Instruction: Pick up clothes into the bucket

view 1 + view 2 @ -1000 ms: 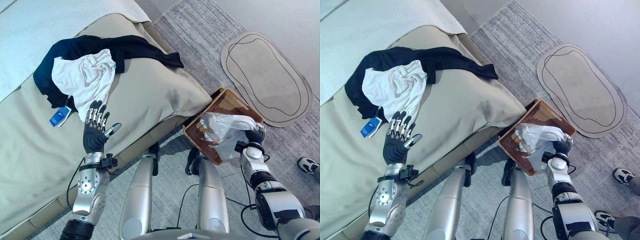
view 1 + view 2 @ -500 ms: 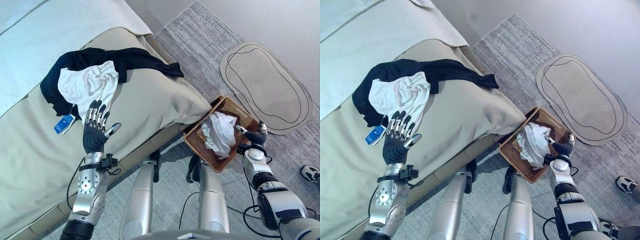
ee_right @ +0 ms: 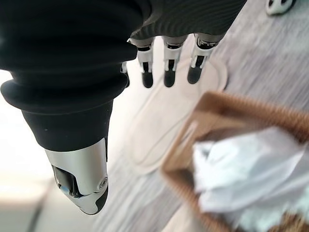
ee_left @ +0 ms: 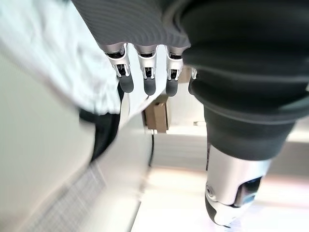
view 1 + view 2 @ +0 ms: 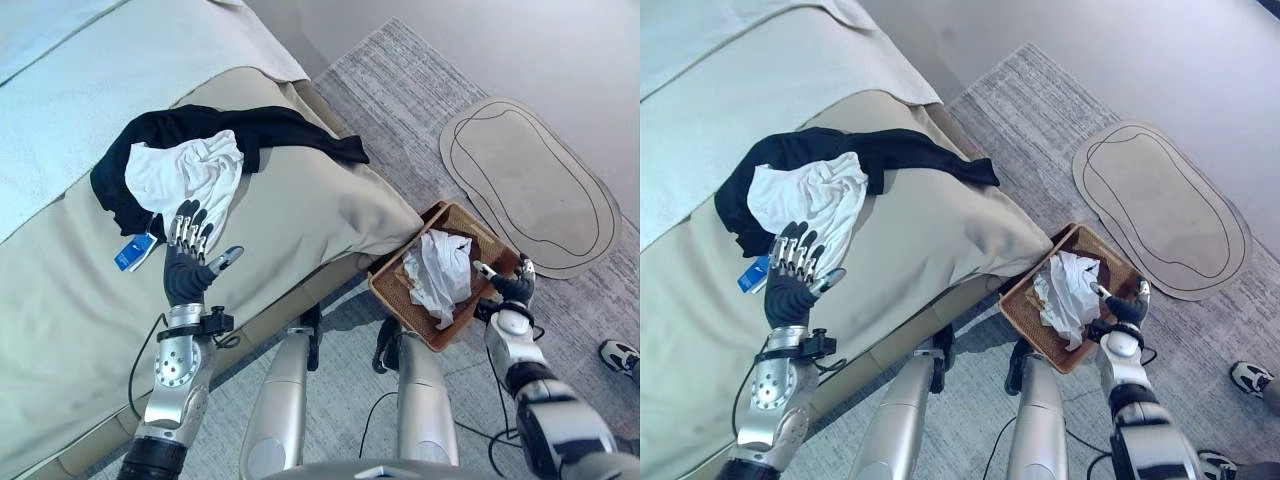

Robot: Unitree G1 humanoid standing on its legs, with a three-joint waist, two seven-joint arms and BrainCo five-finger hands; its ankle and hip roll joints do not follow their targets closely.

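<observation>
Two garments, a white shirt [image 5: 190, 177] over a black one [image 5: 280, 130], lie upper left on the bed [image 5: 300, 215]; my left hand [image 5: 188, 262] hovers open beside them. My right hand [image 5: 505, 285], fingers straight, sits at the basket [image 5: 400, 300] rim, white cloth [image 5: 440, 272] inside.

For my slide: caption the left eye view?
White garment dropped in wicker basket; open right robot hand beside it.

Both head eyes look steeply down on bed [image 5: 300, 200] and basket [image 5: 1035, 320]; wrist cameras sit close, seemingly blurred.
</observation>
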